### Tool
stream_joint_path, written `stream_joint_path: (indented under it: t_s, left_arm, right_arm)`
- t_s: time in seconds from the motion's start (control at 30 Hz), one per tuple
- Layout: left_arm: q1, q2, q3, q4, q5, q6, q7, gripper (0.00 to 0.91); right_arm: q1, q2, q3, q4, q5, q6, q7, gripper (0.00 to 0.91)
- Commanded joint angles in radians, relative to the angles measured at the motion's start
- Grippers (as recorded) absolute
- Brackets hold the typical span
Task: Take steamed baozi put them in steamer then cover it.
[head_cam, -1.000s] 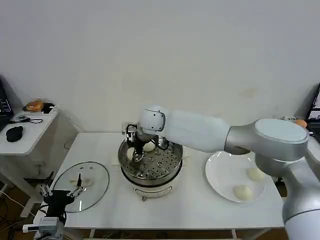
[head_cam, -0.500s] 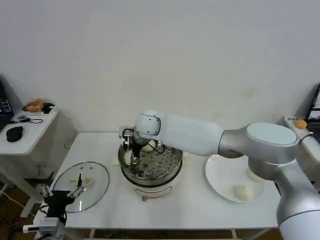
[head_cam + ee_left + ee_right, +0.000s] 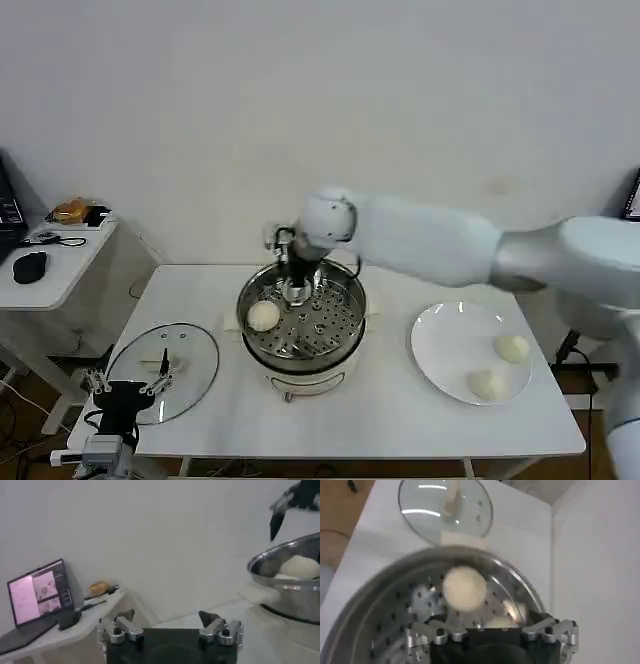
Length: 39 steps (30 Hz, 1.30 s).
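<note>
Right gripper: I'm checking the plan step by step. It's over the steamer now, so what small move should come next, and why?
Probably lift the right gripper clear of the steamer and swing it toward the white plate. It looks open and empty, two baozi already lie in the steamer, and two more wait on the plate. The cover lies on the table, by the idle left gripper.

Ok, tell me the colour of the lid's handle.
Pale cream, on the clear glass lid; the right wrist view shows it best.
</note>
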Motion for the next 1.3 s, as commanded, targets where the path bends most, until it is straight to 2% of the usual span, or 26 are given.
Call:
stream_joint_path:
  t_s: [0.03, 0.07, 0.1, 0.13, 0.2, 0.33, 0.5, 0.63, 0.87, 0.93, 1.07, 1.3]
  left_arm:
    - [-0.005, 0.001, 0.023, -0.002, 0.001, 0.003, 0.000, 0.907]
    - [-0.006, 0.001, 0.027, -0.002, 0.002, 0.004, 0.000, 0.907]
    - [-0.010, 0.001, 0.033, -0.003, 0.004, 0.005, 0.000, 0.907]
    - [-0.010, 0.002, 0.036, -0.003, 0.004, 0.006, 0.000, 0.907]
    - [-0.012, 0.004, 0.046, -0.007, 0.004, 0.008, 0.001, 0.907]
    - [-0.014, 0.005, 0.058, -0.006, 0.010, 0.009, 0.000, 0.907]
    - [-0.012, 0.003, 0.066, -0.007, 0.018, 0.009, 0.000, 0.907]
    - [-0.007, -0.002, 0.068, -0.010, 0.022, 0.009, 0.000, 0.907]
    - [0.002, -0.006, 0.071, -0.004, 0.025, 0.006, 0.000, 0.907]
    - [0.002, -0.004, 0.071, -0.003, 0.025, 0.006, 0.001, 0.907]
    - [-0.001, 0.002, 0.067, 0.000, 0.025, 0.010, 0.000, 0.907]
    - [-0.001, 0.001, 0.068, 0.005, 0.028, 0.012, 0.000, 0.907]
  right_arm:
    - [0.140, -0.381, -0.038, 0.234, -0.064, 0.048, -0.082, 0.907]
    - [0.142, -0.406, -0.040, 0.253, -0.071, 0.050, -0.086, 0.907]
    - [0.142, -0.482, -0.044, 0.286, -0.101, 0.067, -0.102, 0.907]
    - [0.142, -0.498, -0.047, 0.292, -0.107, 0.071, -0.105, 0.907]
    - [0.122, -0.616, -0.050, 0.334, -0.152, 0.095, -0.126, 0.907]
    - [0.064, -0.735, -0.047, 0.370, -0.235, 0.147, -0.151, 0.907]
    - [-0.026, -0.808, -0.045, 0.386, -0.322, 0.219, -0.168, 0.907]
    - [-0.115, -0.847, -0.026, 0.386, -0.384, 0.256, -0.176, 0.907]
    - [-0.426, -0.908, 0.220, 0.333, -0.512, 0.303, -0.188, 0.907]
    - [-0.536, -0.908, 0.308, 0.298, -0.542, 0.323, -0.194, 0.907]
    - [-0.662, -0.882, 0.410, 0.234, -0.577, 0.355, -0.194, 0.907]
    - [-0.730, -0.831, 0.450, 0.182, -0.597, 0.363, -0.203, 0.907]
